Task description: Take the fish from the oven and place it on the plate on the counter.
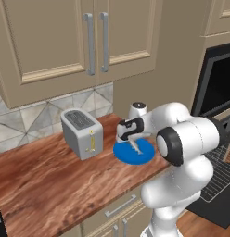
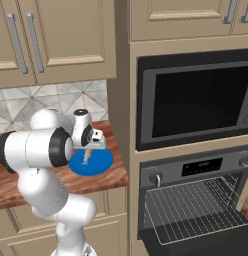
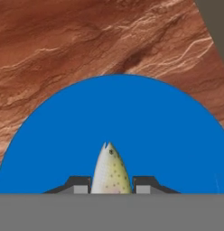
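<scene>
My gripper (image 3: 111, 186) is shut on the fish (image 3: 110, 170), a small speckled silvery-beige fish held between the two dark fingertips (image 3: 79, 184), head pointing away from the hand. Right below it lies the round blue plate (image 3: 145, 122) on the reddish-brown counter (image 3: 64, 45). In the left base view the gripper (image 1: 131, 140) hangs low over the plate (image 1: 144, 157) with the fish (image 1: 135, 147) dangling down to it. I cannot tell if fish and plate touch. In the right base view, gripper (image 2: 89, 150), fish (image 2: 86, 158) and plate (image 2: 98, 164) stand left of the oven (image 2: 196, 172), whose door is folded down.
A steel toaster (image 1: 82, 133) stands on the counter (image 1: 42, 176) just left of the plate. The oven's wire rack (image 2: 191, 205) sticks out over the open door. A dark built-in unit (image 2: 196, 100) sits above the oven. Wall cabinets (image 1: 89, 41) hang overhead.
</scene>
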